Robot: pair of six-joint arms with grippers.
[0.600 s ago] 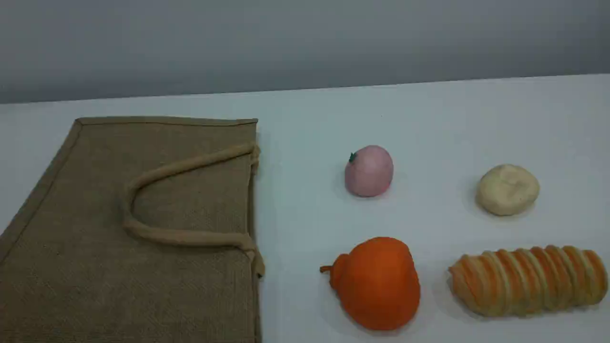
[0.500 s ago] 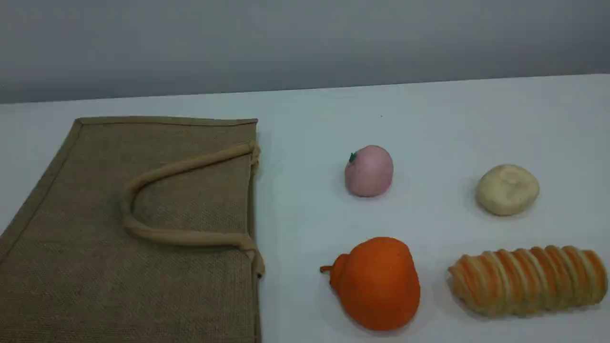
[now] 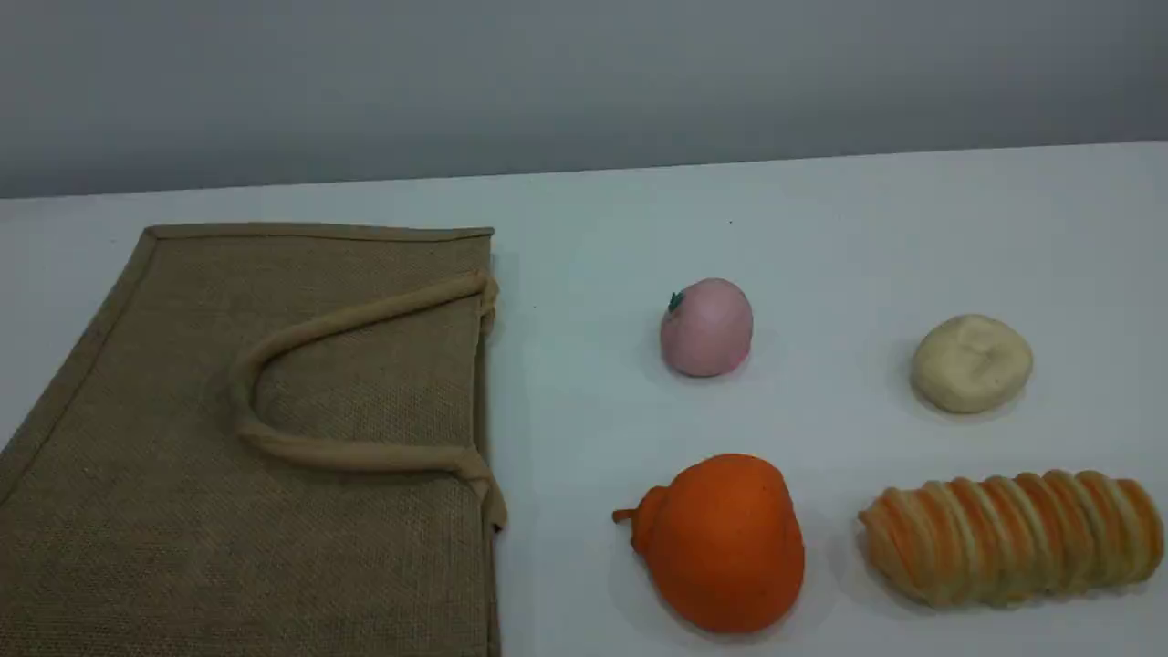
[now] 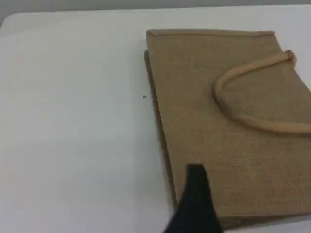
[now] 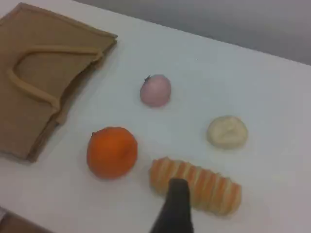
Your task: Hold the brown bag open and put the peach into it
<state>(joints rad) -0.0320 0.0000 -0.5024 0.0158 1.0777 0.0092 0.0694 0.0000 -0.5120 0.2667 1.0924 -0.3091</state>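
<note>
The brown bag (image 3: 137, 511) lies flat at the table's left, mouth edge facing right, with a beige rope handle (image 3: 347, 452) folded back across it. To its right, apart from it, the pale pink peach (image 3: 707, 328) rests on the white table. Neither arm appears in the scene view. In the left wrist view my left gripper (image 4: 197, 194) shows one dark fingertip hovering above the bag (image 4: 218, 126) near its left edge. In the right wrist view my right gripper (image 5: 175, 204) hangs high over a striped loaf, well short of the peach (image 5: 155, 91). Nothing is in either gripper.
An orange pear-shaped fruit (image 3: 725, 547) sits in front of the peach. A cream round bun (image 3: 972, 363) lies to the right, and a striped bread loaf (image 3: 1008, 537) at the front right. The table's far edge (image 3: 639, 169) meets a grey wall.
</note>
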